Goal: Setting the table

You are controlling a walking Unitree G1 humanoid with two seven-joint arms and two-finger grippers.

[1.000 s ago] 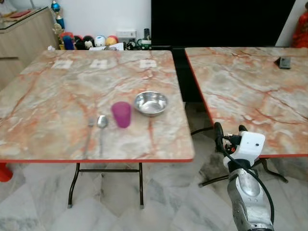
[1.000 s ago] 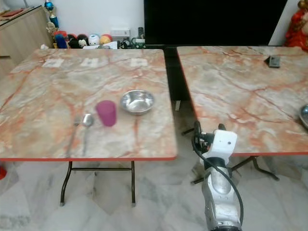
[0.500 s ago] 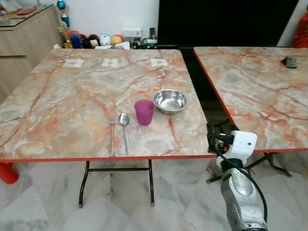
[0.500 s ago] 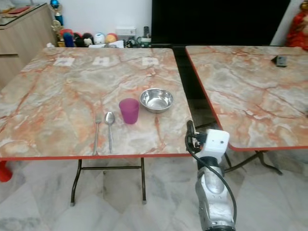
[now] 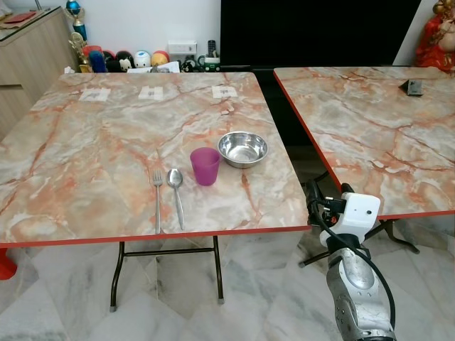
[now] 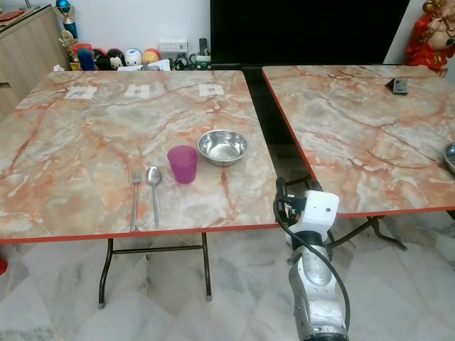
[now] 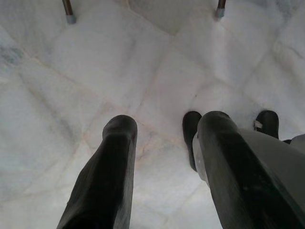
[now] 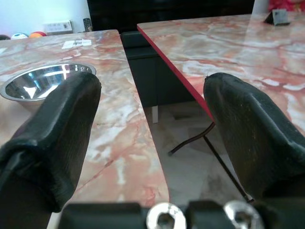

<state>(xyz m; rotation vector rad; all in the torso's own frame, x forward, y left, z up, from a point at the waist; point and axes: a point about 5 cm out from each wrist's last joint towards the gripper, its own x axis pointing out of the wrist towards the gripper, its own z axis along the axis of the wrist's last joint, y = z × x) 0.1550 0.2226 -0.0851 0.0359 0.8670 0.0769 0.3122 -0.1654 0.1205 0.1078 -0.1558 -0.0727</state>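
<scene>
Nearest to us, our right claw (image 6: 290, 201) hangs at about five o'clock, released and holding nothing, just off the near right corner of the left desk (image 6: 64, 142) and over the gap between the two desks. Our left claw (image 7: 162, 157) hangs idle over the marble floor (image 7: 71, 86), its fingers apart and empty. Over the last second the whole scene has slid sideways and back while the setting kept its arrangement, so we judge that we turned, not the things. Ahead, the fork (image 6: 134, 197) and spoon (image 6: 153, 186) lie side by side at eleven o'clock, the purple cup (image 6: 183, 163) just beyond, the steel bowl (image 6: 222, 146) past that. This place looks laid; at two o'clock the right desk (image 6: 334, 121) is likely next.
</scene>
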